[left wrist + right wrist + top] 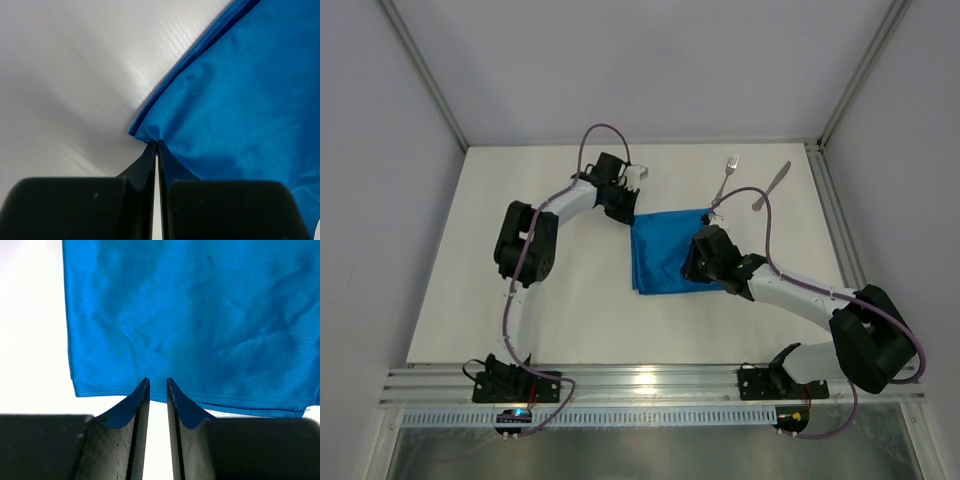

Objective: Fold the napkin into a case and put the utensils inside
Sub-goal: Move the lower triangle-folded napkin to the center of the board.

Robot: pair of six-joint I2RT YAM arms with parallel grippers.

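The bright blue napkin (658, 262) lies folded into a rough rectangle at the table's middle. My left gripper (625, 212) is at its far left corner, and the left wrist view shows the jaws shut on that corner (158, 142) of the cloth (240, 90). My right gripper (695, 262) is over the napkin's right side. In the right wrist view its jaws (157, 382) stand a little apart, tips at the layered near edge of the cloth (190, 315), holding nothing. The fork (725, 180) and the knife (772, 186) lie beyond the napkin at the far right.
The white table (520, 300) is walled by grey panels, with a metal frame post (825, 210) along the right edge. A rail (640, 385) carrying both arm bases runs along the near edge.
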